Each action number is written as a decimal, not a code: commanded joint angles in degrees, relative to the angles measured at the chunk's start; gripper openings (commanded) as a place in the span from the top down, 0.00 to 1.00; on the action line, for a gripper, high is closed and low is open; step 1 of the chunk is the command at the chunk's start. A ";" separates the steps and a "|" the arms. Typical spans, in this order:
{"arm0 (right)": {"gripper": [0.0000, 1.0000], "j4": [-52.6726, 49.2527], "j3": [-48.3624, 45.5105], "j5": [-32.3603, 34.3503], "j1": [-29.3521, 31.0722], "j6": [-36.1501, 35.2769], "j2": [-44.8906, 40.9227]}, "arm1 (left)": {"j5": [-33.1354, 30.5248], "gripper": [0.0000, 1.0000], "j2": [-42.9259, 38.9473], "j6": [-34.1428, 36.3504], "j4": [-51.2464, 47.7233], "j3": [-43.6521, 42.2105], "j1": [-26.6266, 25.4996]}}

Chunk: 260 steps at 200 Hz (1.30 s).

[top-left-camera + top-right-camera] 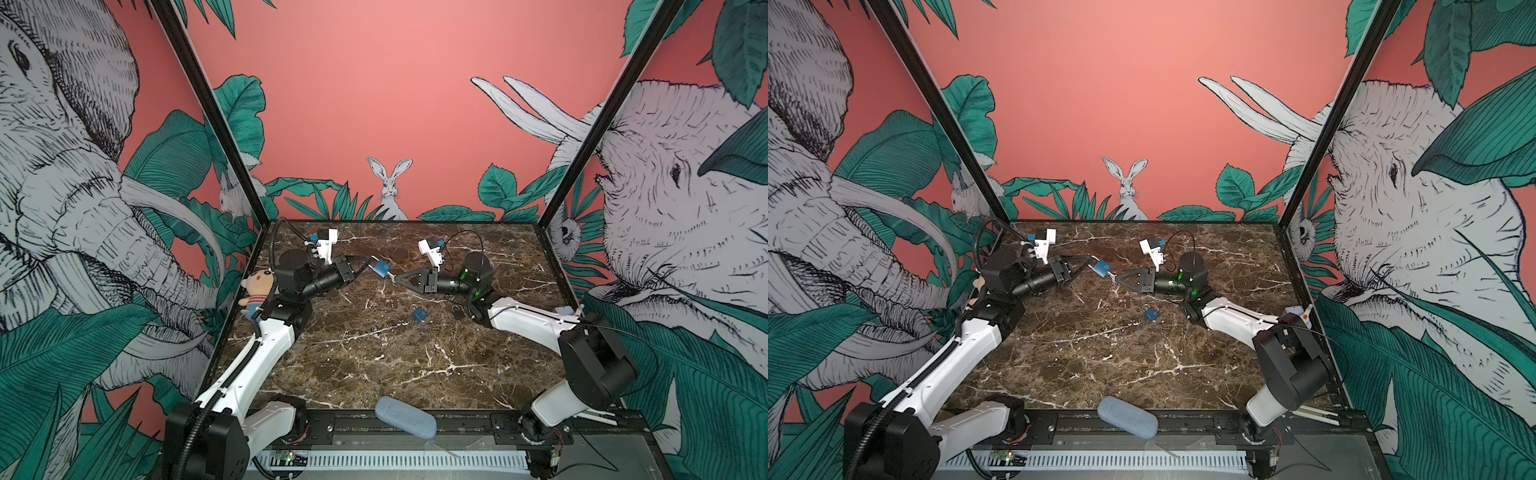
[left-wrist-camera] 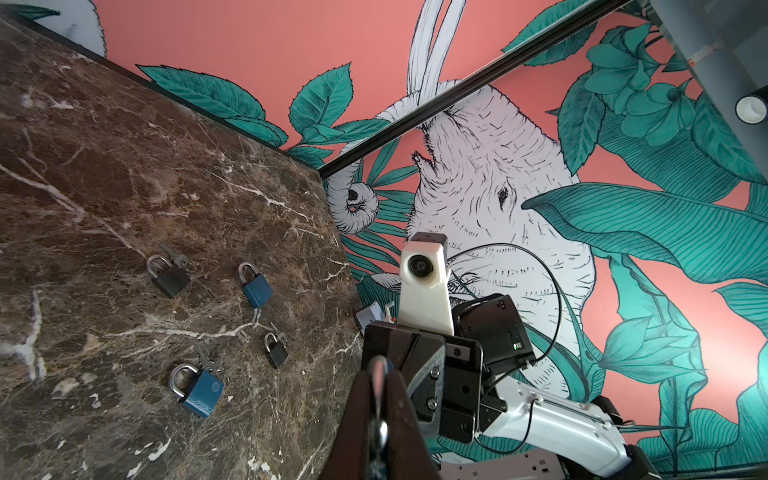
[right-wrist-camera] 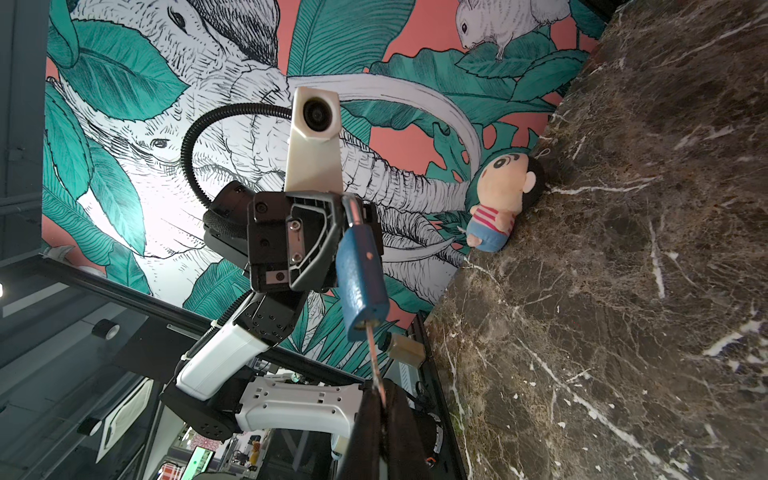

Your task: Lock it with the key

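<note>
**Key seated in padlock, one gripper on each**

Padlock (image 1: 380, 268), blue, held clear of the table (image 1: 374, 365) at about 12 o'clock from table centre in both top views.

Left gripper (image 1: 369, 262) reaching in from 9 o'clock, clamped tight on the padlock by its shackle (image 3: 352, 210). Blue body free beyond the grip. Far end of the shackle buried in the grip, so locked or unlocked not to be told.

Right gripper (image 1: 397, 279) reaching in from 3 o'clock, closed on the key (image 3: 375, 358), its tip just beside the padlock's base. In right wrist view, blade seated in the keyhole at that base and bow pinched between the fingers (image 3: 363, 436).

Four spares flat on the table in left wrist view, well apart from the held padlock:
- blue spare (image 2: 255, 287)
- logo-marked blue spare (image 2: 198, 388)
- black spare (image 2: 169, 277)
- small black spare (image 2: 276, 352)

Two of these also visible in a top view, at 4 to 5 o'clock from the padlock, near the right arm.

Doll (image 1: 257, 291) at the table's 9 o'clock edge, beside the left arm. Grey-blue case (image 1: 405, 415) at the 6 o'clock edge.
</note>
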 commanded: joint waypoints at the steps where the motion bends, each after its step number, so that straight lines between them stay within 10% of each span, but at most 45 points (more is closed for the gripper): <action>1: 1.00 2.26 -1.05 -1.05 -0.48 0.10 -1.40 | -0.54 1.00 -2.05 -0.57 4.32 0.25 1.72; 66: 1.00 -1.52 -4.28 -0.08 -3.22 -1.99 -4.46 | 0.70 1.00 -2.06 5.51 -4.40 -0.29 2.88; 138: 1.00 -38.96 0.16 9.24 -4.18 -26.11 -10.98 | 3.57 1.00 6.86 19.38 -19.22 -1.75 2.51; 260: 1.00 -38.20 1.16 9.67 -4.14 -26.17 -7.65 | 1.15 1.00 24.61 33.50 -26.17 1.02 -4.02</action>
